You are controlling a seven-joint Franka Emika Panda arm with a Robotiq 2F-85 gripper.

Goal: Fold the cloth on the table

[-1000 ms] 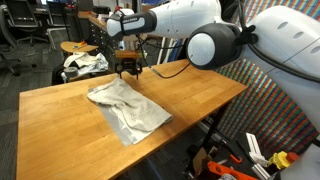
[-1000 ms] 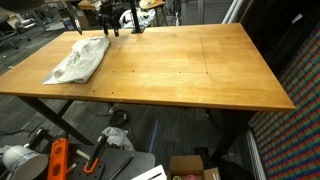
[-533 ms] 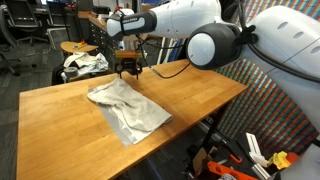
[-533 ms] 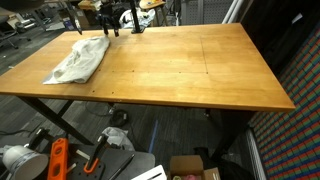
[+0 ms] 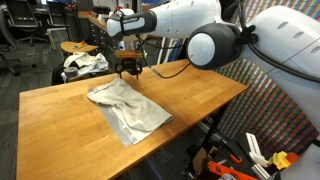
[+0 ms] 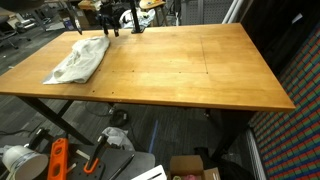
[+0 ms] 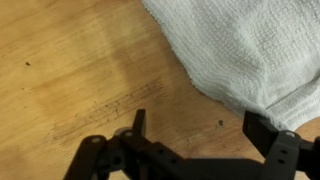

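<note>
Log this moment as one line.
gripper: open, empty, above cloth edge | cloth: rumpled, unfolded | table: holds cloth

A small round wooden stool [image 5: 72,47] stands at the back in an exterior view, with a white-and-dark fabric bundle [image 5: 85,63] just beside it. An orange tool lies on a low grey side table, and on the floor lie a crumpled grey item [image 6: 118,138] and an open cardboard box [image 6: 190,167].

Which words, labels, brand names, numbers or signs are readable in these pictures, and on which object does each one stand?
No text can be read.
The cloth, the table and the hand show no writing.
The orange object on the low side table and the clutter around it are too small and blurred to show any label.
</note>
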